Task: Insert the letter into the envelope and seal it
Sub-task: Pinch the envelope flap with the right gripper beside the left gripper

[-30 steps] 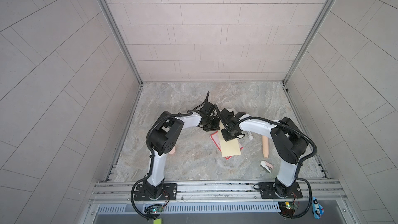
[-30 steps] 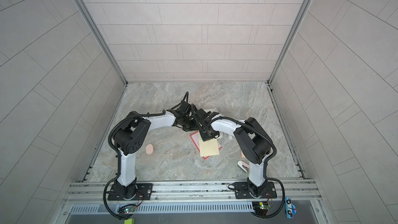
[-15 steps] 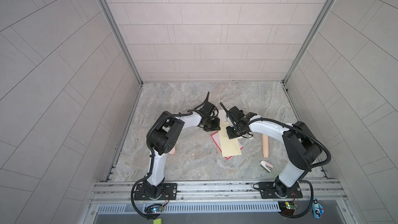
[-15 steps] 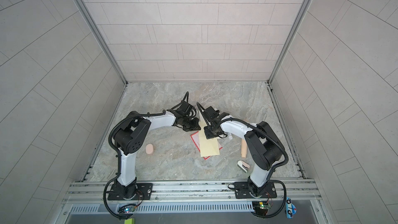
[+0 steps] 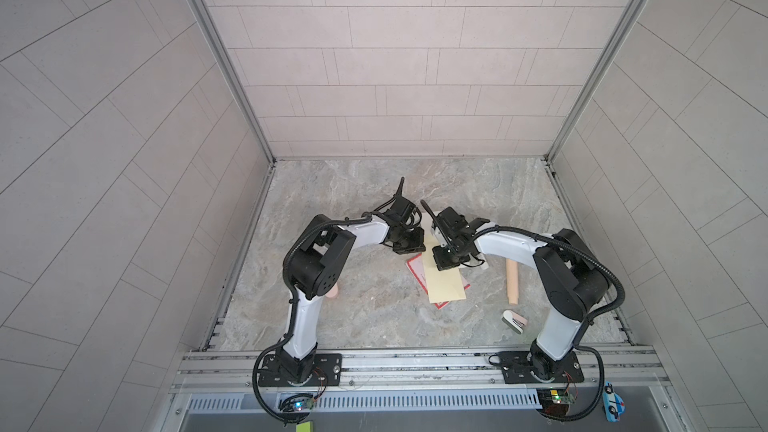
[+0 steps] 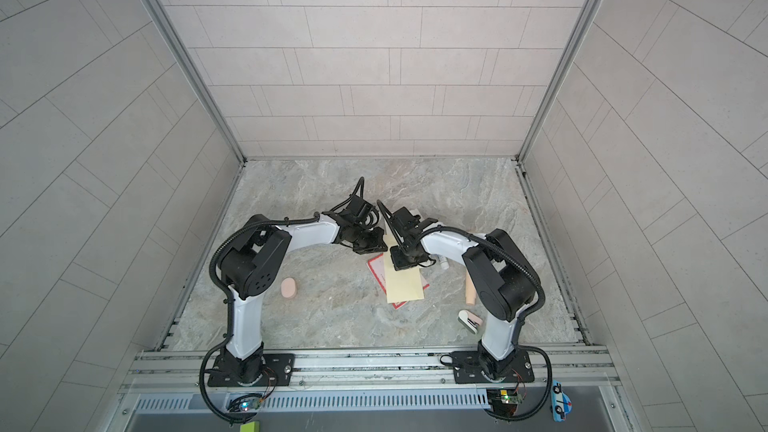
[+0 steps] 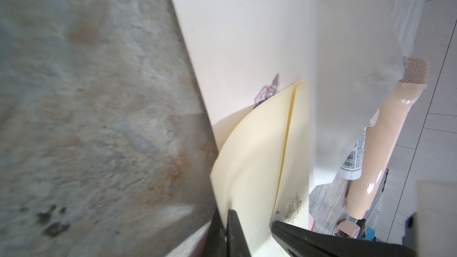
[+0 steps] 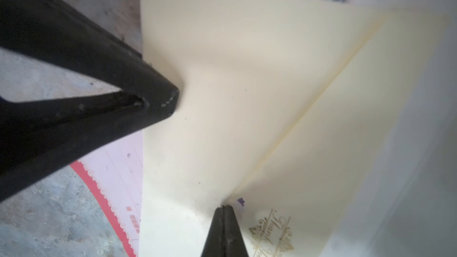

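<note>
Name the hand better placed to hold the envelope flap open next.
Right, probably: the right hand is shut on the envelope flap's free edge beside the gold print, while the left hand pinches only its side edge.

Both arms reach inward; left gripper (image 5: 409,246) and right gripper (image 5: 441,263) closed, close together.

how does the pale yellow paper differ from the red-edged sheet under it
The pale yellow paper is plain apart from a gold print; the red-edged sheet is pinkish, lined and red-bordered. The yellow paper lies on top; the sheet is mostly covered. The yellow paper curls up at one edge; the sheet lies flat. Both are rectangular paper.
</note>
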